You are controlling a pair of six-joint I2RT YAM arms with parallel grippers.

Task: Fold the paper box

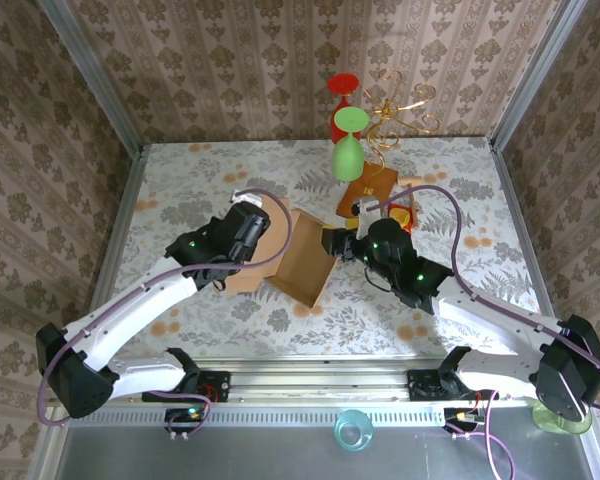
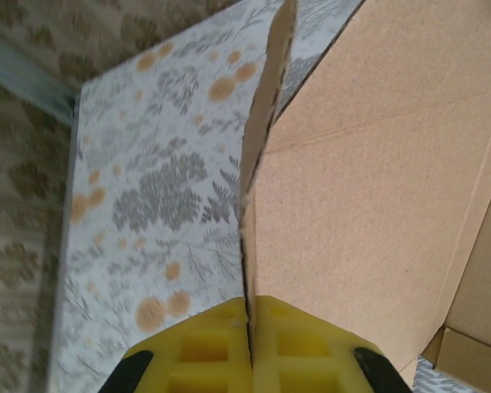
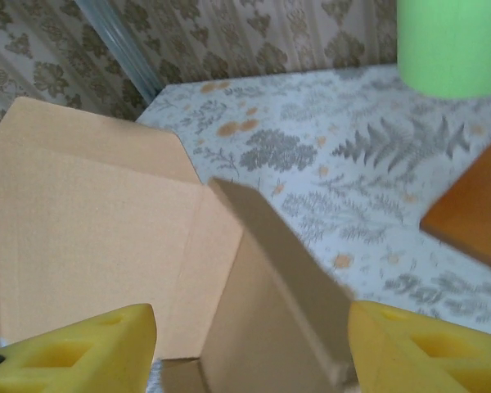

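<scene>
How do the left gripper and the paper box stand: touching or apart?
Touching. In the left wrist view the left gripper is shut on the thin edge of a raised flap of the paper box, with no gap.

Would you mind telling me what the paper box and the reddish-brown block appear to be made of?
The paper box looks like matte light-brown cardboard, judging by its grainy face, creased folds and thin raw edge. The reddish-brown block is probably wood, with a smooth face, but the grain is too blurred to confirm.
</scene>
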